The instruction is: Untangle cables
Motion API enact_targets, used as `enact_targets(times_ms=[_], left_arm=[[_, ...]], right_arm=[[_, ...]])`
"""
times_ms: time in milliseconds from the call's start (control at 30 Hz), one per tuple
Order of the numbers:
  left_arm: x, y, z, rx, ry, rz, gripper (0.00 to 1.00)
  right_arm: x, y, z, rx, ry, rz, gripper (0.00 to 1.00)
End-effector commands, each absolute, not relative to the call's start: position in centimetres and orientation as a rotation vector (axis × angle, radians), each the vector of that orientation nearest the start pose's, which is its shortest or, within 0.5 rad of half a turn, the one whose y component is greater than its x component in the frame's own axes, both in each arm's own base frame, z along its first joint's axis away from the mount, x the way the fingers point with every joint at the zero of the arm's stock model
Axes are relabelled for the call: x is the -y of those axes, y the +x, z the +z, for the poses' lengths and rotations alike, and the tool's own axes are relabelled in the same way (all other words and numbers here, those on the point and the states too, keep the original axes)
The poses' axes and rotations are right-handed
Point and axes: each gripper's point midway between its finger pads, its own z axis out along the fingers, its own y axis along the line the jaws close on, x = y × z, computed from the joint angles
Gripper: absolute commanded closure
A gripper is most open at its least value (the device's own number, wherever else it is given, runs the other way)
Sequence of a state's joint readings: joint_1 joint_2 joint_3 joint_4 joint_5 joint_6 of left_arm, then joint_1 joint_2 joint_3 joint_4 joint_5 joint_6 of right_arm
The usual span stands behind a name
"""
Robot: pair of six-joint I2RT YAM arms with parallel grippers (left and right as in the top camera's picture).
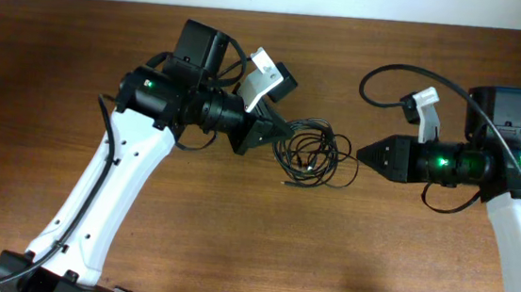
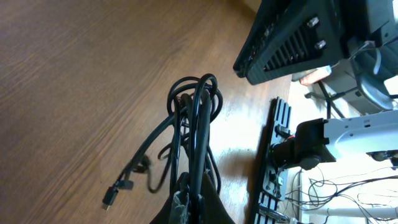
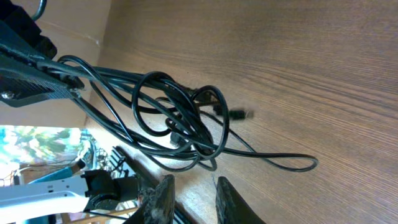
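Note:
The cables [image 1: 314,154] are a small knotted bundle of thin black cords held up above the wooden table between my two arms. My left gripper [image 1: 286,129] is shut on several strands at the bundle's left side. In the left wrist view the cables [image 2: 198,118] run up from its fingertips [image 2: 186,198] into a loop, and one small plug [image 2: 111,198] hangs loose in the air. My right gripper [image 1: 364,155] points at the bundle's right side. In the right wrist view it [image 3: 194,182] stands open with bare wood between the fingers, just short of the cables [image 3: 186,127].
The brown wooden table [image 1: 251,249] spreads all around the bundle. One long loop [image 3: 292,163] trails away from the knot above the wood. The right arm's dark body [image 2: 292,37] hangs over the table's right side, with a rack and stray wires [image 2: 280,162] beyond it.

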State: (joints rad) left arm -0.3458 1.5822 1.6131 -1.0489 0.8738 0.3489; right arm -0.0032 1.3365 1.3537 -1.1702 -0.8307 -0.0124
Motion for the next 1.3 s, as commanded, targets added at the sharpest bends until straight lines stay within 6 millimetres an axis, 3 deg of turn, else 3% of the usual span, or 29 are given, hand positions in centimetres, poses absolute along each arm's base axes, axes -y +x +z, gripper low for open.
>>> enact_targets(times_ms=[0, 100, 200, 433, 633, 767, 867, 933, 1067, 1267], left_arm=[[25.1, 29.3, 29.9, -2.073, 1.120, -1.165, 1.00], [25.1, 29.2, 29.8, -2.043, 1.159, -1.148, 1.00], [25.2, 28.5, 29.9, -1.988, 1.229, -1.156, 1.00], [25.3, 27.8, 30.1, -1.943, 1.269, -1.182, 1.00], [25.4, 28.0, 29.8, -1.954, 1.267, -1.186, 1.00], [25.4, 28.0, 29.8, -1.951, 1.267, -1.191, 1.00], [25.6, 27.6, 30.3, -1.927, 1.267, -1.233, 1.00], [25.7, 27.6, 30.3, -1.926, 1.267, -1.237, 1.00], [25.6, 27.6, 30.3, -1.927, 1.266, -1.236, 1.00], [25.3, 27.3, 29.7, -1.978, 1.260, -1.226, 1.00]], right_arm=[[-13.8, 27.5, 26.3, -2.498, -0.322, 1.133, 0.65], [-13.0, 28.7, 25.5, -2.508, -0.327, 0.995, 0.53], [-12.5, 29.9, 25.4, -2.489, -0.324, 0.924, 0.53], [-13.2, 29.9, 22.7, -2.602, -0.296, 0.993, 0.53], [-14.0, 29.9, 21.8, -2.635, -0.306, 1.040, 0.54], [-14.1, 30.3, 21.7, -2.627, -0.310, 1.036, 0.76], [-13.9, 30.3, 21.4, -2.640, -0.306, 1.013, 0.84], [-14.0, 30.2, 21.3, -2.640, -0.312, 1.015, 0.96], [-13.9, 31.9, 22.3, -2.556, -0.322, 1.000, 0.96], [-11.7, 34.3, 24.0, -2.467, -0.181, 1.021, 0.96]])
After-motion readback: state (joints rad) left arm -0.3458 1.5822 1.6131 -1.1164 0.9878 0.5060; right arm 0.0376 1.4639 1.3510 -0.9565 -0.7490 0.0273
